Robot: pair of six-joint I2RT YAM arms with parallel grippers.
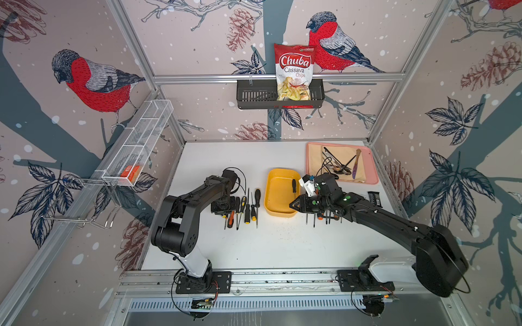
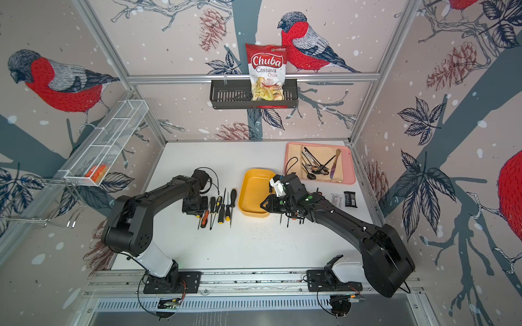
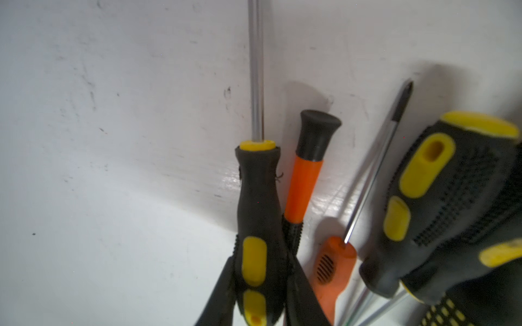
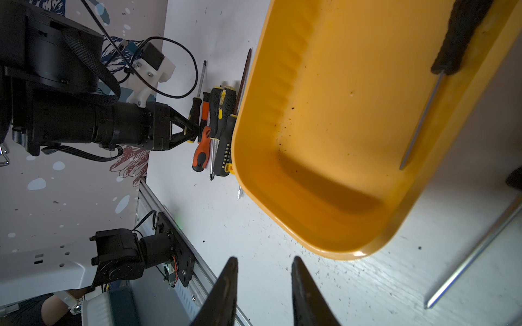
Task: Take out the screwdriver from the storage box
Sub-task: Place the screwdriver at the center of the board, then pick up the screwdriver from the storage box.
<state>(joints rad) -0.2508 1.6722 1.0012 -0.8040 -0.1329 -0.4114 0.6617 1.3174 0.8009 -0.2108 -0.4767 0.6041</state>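
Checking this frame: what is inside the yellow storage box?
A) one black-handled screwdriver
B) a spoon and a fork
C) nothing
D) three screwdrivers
A: in the right wrist view a single black-handled screwdriver lies along one wall of the yellow storage box, with no other tool in it.
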